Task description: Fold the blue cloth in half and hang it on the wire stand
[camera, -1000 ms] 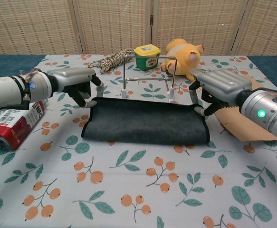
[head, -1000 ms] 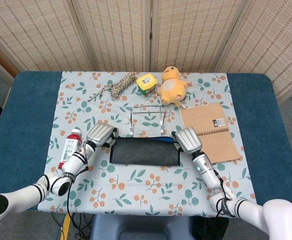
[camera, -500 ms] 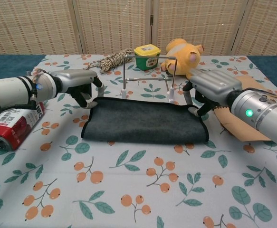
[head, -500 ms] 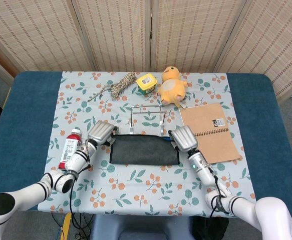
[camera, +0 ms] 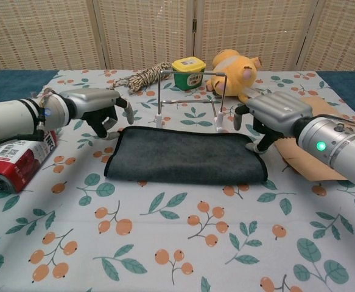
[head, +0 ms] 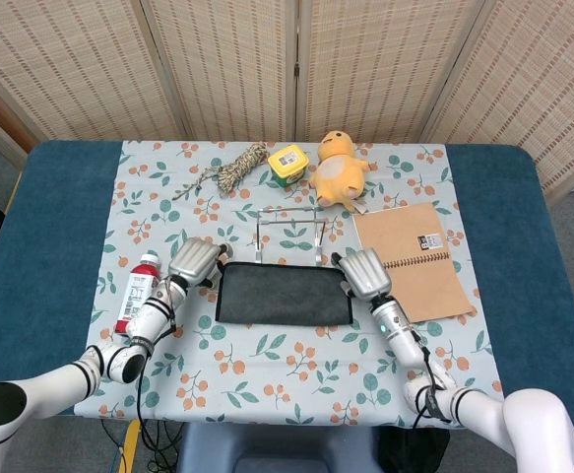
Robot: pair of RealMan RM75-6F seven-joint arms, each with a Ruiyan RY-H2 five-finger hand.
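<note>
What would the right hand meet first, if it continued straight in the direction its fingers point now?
Probably the wire stand: the right hand points away from the robot, toward the stand's right foot. Depth is uncertain.

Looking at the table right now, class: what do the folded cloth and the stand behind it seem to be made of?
Cloth: likely soft fleece or microfibre; dark, matte, fuzzy surface, limp rounded edges. Wire stand: probably bare steel wire; thin, shiny, grey rods.

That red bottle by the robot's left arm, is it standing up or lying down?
Lying down. The bottle rests on its side on the tablecloth, white cap pointing toward the far edge.
</note>
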